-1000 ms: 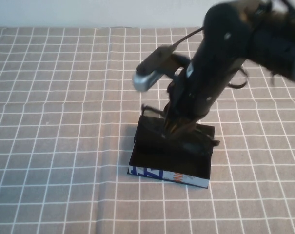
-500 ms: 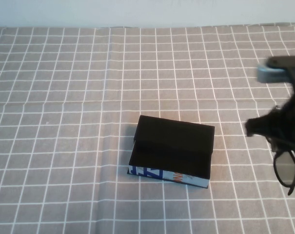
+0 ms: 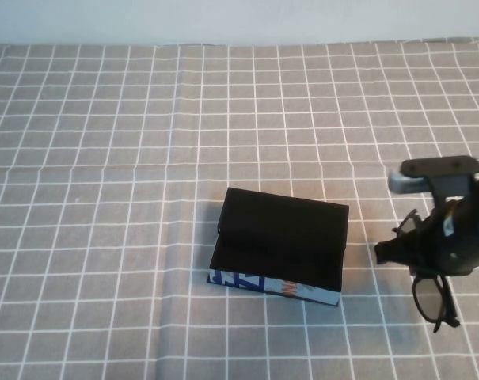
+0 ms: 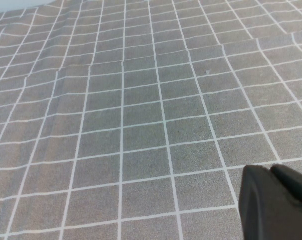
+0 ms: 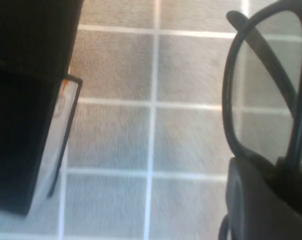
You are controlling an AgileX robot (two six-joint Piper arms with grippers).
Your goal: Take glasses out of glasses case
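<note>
The glasses case sits open at the middle of the table, black inside, with its white printed side facing the front; its corner shows in the right wrist view. My right gripper is to the right of the case, low over the cloth, shut on the black glasses, which hang down from it. In the right wrist view a lens and frame rise from the fingers. My left gripper is shut and empty over bare cloth, out of the high view.
A grey cloth with a white grid covers the whole table, with slight creases at the left. A pale wall runs along the far edge.
My right gripper lifted the glasses out of the case, swung right, and has now come lower beside the case. The case has not moved.
</note>
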